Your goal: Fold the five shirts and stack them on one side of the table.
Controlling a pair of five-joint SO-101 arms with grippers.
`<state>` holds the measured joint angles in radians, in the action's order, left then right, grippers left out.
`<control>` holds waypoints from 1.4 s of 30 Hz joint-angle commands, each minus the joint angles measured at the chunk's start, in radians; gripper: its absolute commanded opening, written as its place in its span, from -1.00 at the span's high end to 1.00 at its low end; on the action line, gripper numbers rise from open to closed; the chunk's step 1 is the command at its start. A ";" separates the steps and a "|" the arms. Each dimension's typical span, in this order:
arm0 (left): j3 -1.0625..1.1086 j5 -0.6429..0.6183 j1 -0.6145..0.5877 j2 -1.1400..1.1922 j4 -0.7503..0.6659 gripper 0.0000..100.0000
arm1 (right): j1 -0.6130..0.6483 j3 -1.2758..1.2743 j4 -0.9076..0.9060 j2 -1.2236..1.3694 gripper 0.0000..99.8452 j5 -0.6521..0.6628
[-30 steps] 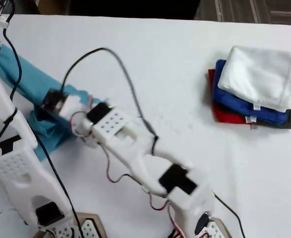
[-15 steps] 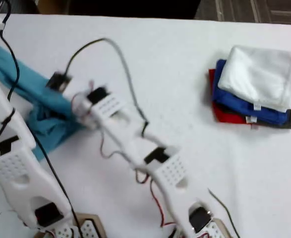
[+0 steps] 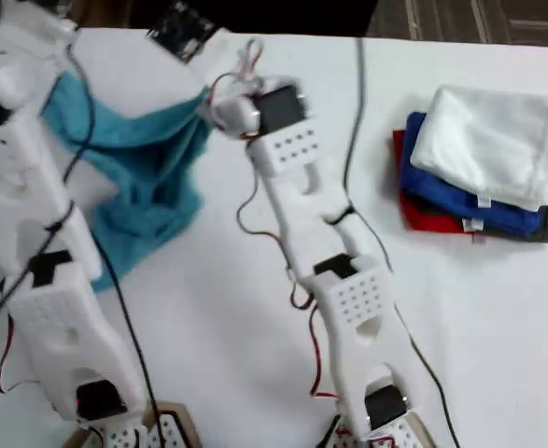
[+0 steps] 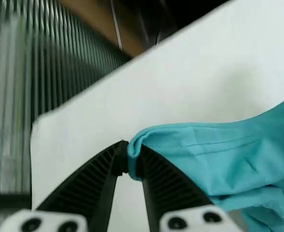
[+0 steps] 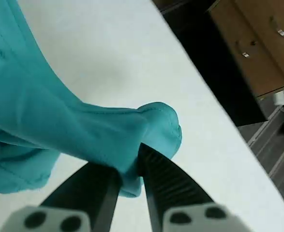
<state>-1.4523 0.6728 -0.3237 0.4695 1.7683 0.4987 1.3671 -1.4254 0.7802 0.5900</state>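
A teal shirt [image 3: 143, 173] hangs stretched between both arms over the table's far left part, its lower folds bunched on the white table [image 3: 255, 355]. My left gripper [image 4: 130, 162] is shut on one edge of the teal shirt [image 4: 219, 150] near the far left table edge. My right gripper [image 5: 130, 166] is shut on another bunched edge of the teal shirt [image 5: 50, 121]; in the high view it sits at the far middle [image 3: 208, 105]. A stack of folded shirts [image 3: 484, 168], white on blue on red and dark, lies at the right.
Cables [image 3: 353, 112] run from the right arm across the far table. The arm bases [image 3: 367, 411] stand at the near edge. Bare white table lies between the teal shirt and the folded stack.
Both arms have lifted and swung toward the far edge, pulling the teal shirt up and spreading it; the right gripper moved from the left middle to the far middle.
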 commanded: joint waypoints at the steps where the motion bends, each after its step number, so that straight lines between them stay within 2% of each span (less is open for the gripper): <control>1: -0.041 -0.015 0.095 -0.166 0.011 0.95 | -0.082 0.193 -0.070 -0.019 0.96 0.026; 4: -0.041 -0.029 0.138 -0.235 0.006 0.95 | -0.151 0.313 -0.151 -0.022 0.96 0.032; 9: -0.047 -0.120 0.147 -0.308 0.002 0.95 | -0.229 0.292 -0.186 -0.139 0.96 0.034; 15: -0.042 -0.176 0.135 -0.331 0.011 0.95 | -0.114 0.259 -0.147 -0.162 0.96 0.032; 20: -0.005 -0.169 -0.012 -0.304 0.008 0.95 | -0.004 0.184 -0.139 -0.047 0.96 0.025; 25: 0.099 -0.166 -0.219 -0.235 0.008 0.95 | 0.104 0.169 -0.081 0.131 0.96 0.023; 31: 0.231 -0.057 -0.408 -0.124 0.006 0.95 | 0.194 0.175 0.008 0.298 0.92 0.015; 36: 0.282 0.003 -0.482 -0.017 0.000 0.95 | 0.263 0.204 -0.179 0.298 0.42 -0.097; 38: 0.282 0.018 -0.500 0.028 -0.012 0.95 | 0.317 0.247 -0.275 0.289 0.40 -0.091; 42: 0.280 0.023 -0.543 0.103 -0.068 0.95 | 0.412 0.250 -0.288 0.277 0.52 -0.097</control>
<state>-1.1715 0.6851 -0.8316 0.5539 1.7438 0.8485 1.5758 -1.6939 1.0994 0.5040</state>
